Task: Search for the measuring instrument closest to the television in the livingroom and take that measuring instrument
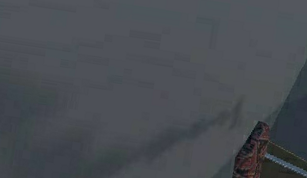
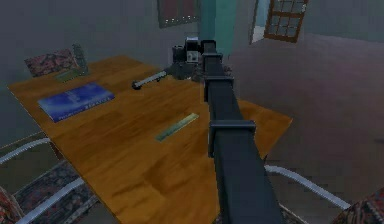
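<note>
The worktop (image 2: 120, 150) is a wooden slab set cornerwise in the arm side view. Its far edge runs close to a grey wall (image 2: 100, 25), and its right-hand corner juts toward a broad stretch of reddish-brown floor (image 2: 330, 100). That floor lies open as far as a door (image 2: 285, 18) in the view's upper right. Along the worktop's left side the room is tighter. A patterned chair (image 2: 50, 62) stands at the far corner, and white-framed chairs (image 2: 40, 190) crowd the near edge at lower left.

The forward view has a plain grey wall (image 1: 115, 61) close ahead. The patterned back and white frame of another chair (image 1: 250, 157) stand at its lower right.

On the worktop, a blue book (image 2: 75, 100) lies flat toward the left. A short dark-and-white stick (image 2: 150, 78) lies near the far edge. A ruler-like strip (image 2: 177, 127), thin and greenish, lies flat near the middle, just left of the arm (image 2: 235, 140).

The arm's dark bar reaches across the worktop to its far edge. The gripper (image 2: 181, 58) sits there near the stick. I cannot tell how its fingers are set, nor whether it holds or touches anything. A framed picture (image 2: 178, 12) hangs on the wall beyond it.
</note>
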